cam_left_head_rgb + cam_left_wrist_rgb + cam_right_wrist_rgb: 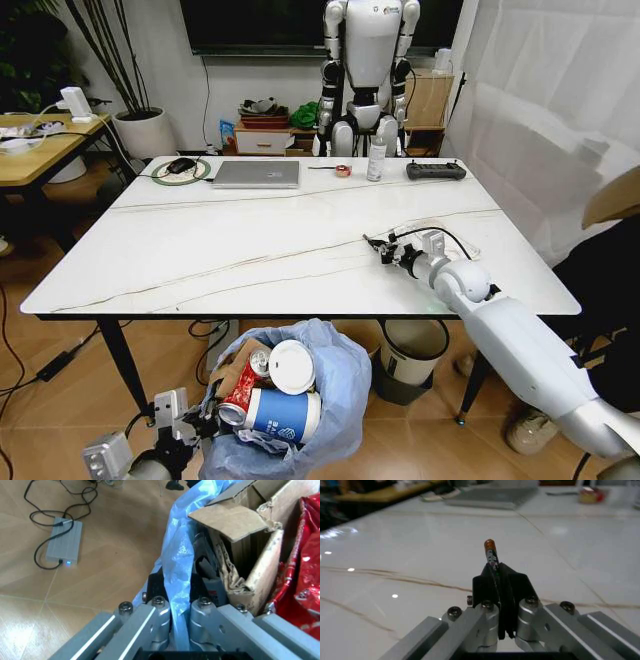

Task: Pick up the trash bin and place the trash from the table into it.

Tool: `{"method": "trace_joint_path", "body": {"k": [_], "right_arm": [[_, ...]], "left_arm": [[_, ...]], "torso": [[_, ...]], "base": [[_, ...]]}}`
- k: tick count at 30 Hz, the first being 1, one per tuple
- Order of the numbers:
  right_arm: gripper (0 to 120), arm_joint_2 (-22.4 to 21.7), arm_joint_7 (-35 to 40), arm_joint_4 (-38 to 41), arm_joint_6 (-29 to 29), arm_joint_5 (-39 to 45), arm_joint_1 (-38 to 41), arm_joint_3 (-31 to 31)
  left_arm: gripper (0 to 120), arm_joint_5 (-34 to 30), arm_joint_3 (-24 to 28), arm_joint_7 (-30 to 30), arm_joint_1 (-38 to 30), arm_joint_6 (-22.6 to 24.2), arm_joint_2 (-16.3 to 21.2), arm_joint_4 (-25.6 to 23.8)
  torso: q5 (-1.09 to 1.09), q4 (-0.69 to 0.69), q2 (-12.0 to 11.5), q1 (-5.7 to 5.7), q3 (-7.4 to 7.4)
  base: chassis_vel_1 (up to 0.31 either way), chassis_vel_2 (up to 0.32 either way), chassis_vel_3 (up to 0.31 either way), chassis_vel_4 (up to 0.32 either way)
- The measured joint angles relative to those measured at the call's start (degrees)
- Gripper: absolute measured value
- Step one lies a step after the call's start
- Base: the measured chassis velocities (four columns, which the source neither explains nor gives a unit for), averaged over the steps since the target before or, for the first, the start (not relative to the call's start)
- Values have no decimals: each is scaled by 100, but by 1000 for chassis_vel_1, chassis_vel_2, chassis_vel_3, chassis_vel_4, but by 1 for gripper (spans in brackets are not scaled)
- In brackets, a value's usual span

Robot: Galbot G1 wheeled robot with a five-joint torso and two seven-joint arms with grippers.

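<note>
Bin [330,400] hangs below the table [250,250] edge, my left gripper [179,592] clamped on its blue bag rim; cardboard [240,528], cup [283,414], lid [291,366] and can [240,398] lie inside. Over the table, my right gripper [499,578] pinches a thin battery [491,553]

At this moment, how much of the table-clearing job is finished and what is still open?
Mostly done: the trash bin, held up at its bag rim by the left gripper, already holds the cardboard, red can, paper cup and white lid. In hand: the right gripper is shut on a thin battery over the table. Left: a clear flat package beside that gripper.
</note>
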Motion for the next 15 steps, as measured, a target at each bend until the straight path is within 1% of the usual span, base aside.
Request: {"method": "trace_joint_path", "body": {"k": [1, 2, 3, 4, 5, 6, 7, 8, 10, 11, 12, 13, 15], "right_arm": [[0, -94, -6, 296, 17, 179, -71, 10], [0, -321, -23, 932, 80, 582, -272, 42], [0, -509, -38, 1464, 151, 860, -458, 58], [0, -673, -55, 1972, 226, 1054, -661, 83], [0, -757, -66, 2229, 263, 1147, -793, 85], [0, -757, -66, 2229, 263, 1147, -793, 85], [0, -900, -78, 2651, 310, 1263, -1047, 54], [0, -964, -80, 2866, 343, 1292, -1174, 20], [0, -1096, -79, 3335, 422, 1300, -1454, -210], [0, -1154, -72, 3522, 470, 1223, -1570, -426], [0, -1176, -70, 3606, 488, 1135, -1626, -558], [0, -1176, -70, 3606, 488, 1135, -1626, -558], [0, -1218, -32, 3719, 518, 944, -1686, -936]], "left_arm": [[0, -1, -1, 0, 2, 0, 3, -3], [0, -3, -12, 0, 11, 0, 4, -18], [0, -5, -22, -1, 19, 0, 9, -31], [0, -8, -28, -1, 24, 0, 10, -39], [0, -10, -33, -1, 24, 0, 10, -42], [0, -10, -33, -1, 24, 0, 10, -42], [0, -13, -44, -1, 26, 0, 13, -55], [0, -15, -51, -1, 26, 0, 13, -61], [0, -17, -53, -2, 27, 1, 7, -76], [0, -19, -53, -2, 27, 2, 3, -85], [0, -19, -53, -2, 26, 2, 0, -90], [0, -19, -53, -2, 26, 2, 0, -90], [0, -25, -60, -3, 20, 3, -3, -102]], "torso": [[0, -1, 0, -1, -1], [4, 1, 0, -1, -1], [7, -1, 0, -1, -1], [2, 1, 0, -1, -1], [-1, 0, 1, -2, -2], [-1, 0, 1, -2, -2], [2, -3, 2, -4, -3], [3, -3, 2, -4, -3], [4, -2, 2, -4, -3], [2, -1, 2, -4, -3], [3, 0, 2, -4, -3], [3, 0, 2, -4, -3], [3, 0, 2, -3, -2]], "base": [[0, 0, 0, 0], [0, 0, 0, 0], [0, 0, 0, 0], [0, 0, 0, 0], [0, 0, 0, 0], [0, 0, 0, 0], [0, 0, 0, 0], [0, 0, 0, 0], [0, 0, 0, 0], [0, 0, 0, 0], [0, 0, 0, 0], [0, 0, 0, 0], [0, 0, 0, 0]]}}
